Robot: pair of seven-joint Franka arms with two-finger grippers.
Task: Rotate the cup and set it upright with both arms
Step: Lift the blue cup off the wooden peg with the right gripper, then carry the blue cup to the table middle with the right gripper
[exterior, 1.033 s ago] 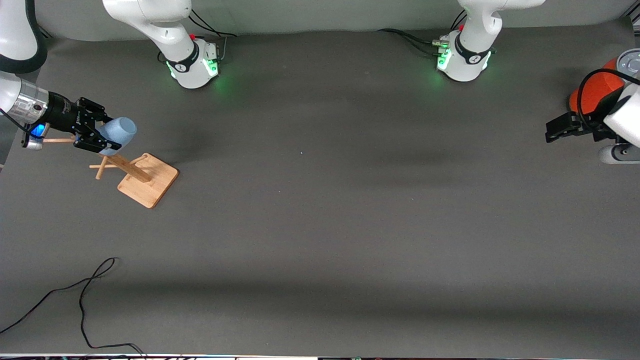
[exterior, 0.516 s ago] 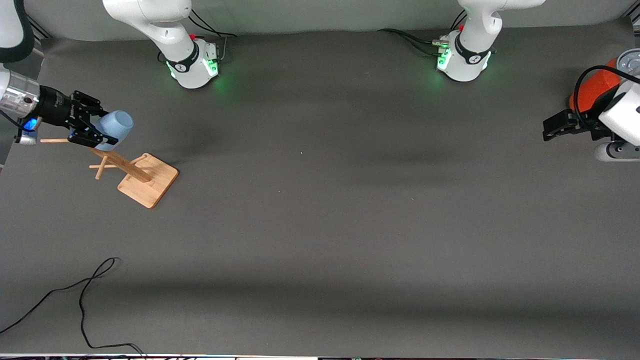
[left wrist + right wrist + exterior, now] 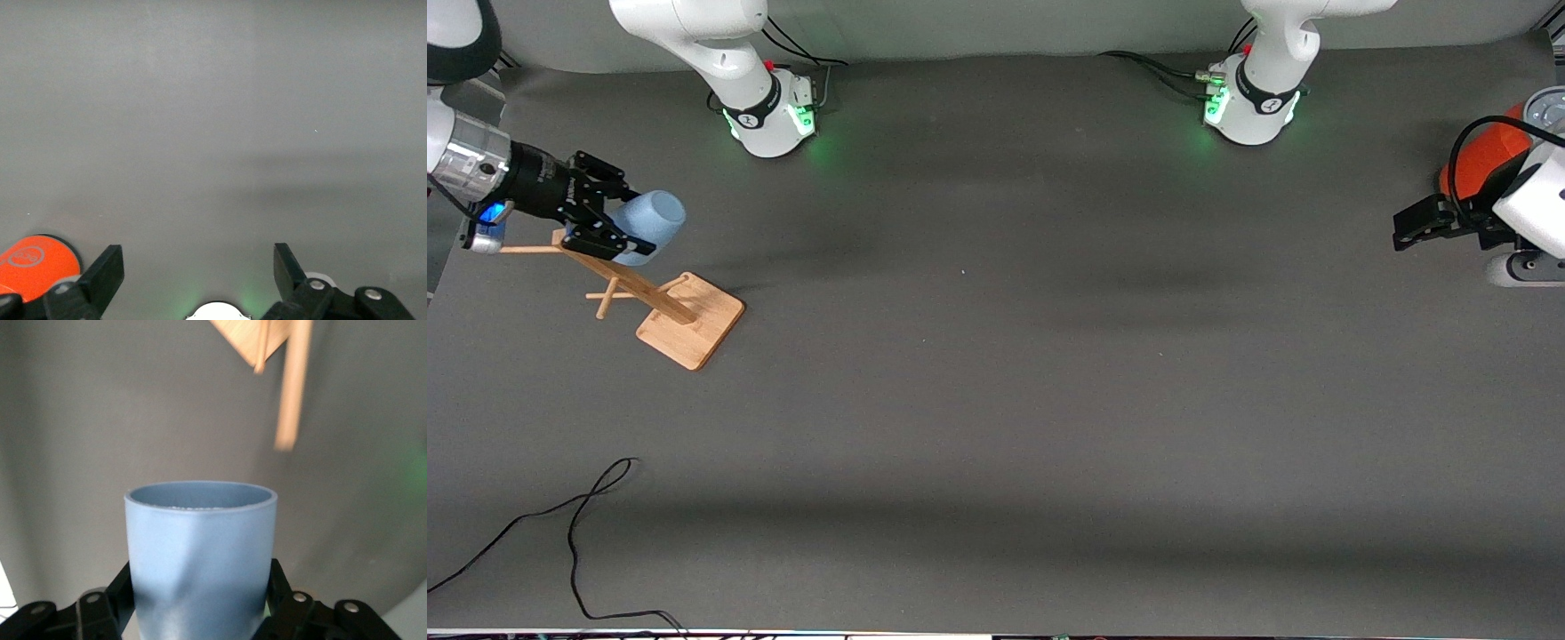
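Dark grey tabletop [image 3: 996,400] stretched under both arms. At the right arm's end, the right pincer [image 3: 609,229] was clamped on the light-blue cup [image 3: 649,227], which lay on its side in the air over the arms of a wooden mug tree [image 3: 660,304], its mouth pointing away from the left arm's end. The left pincer [image 3: 1414,228] waited with its fingers [image 3: 100,277] spread wide and empty, beside an orange-red can [image 3: 1480,160]. A black cable [image 3: 574,533] lay near the front camera.

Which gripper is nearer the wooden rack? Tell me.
Right. The right gripper holds the light-blue cup just above the wooden rack; the left gripper waits at the left arm's end, by the orange-red can.
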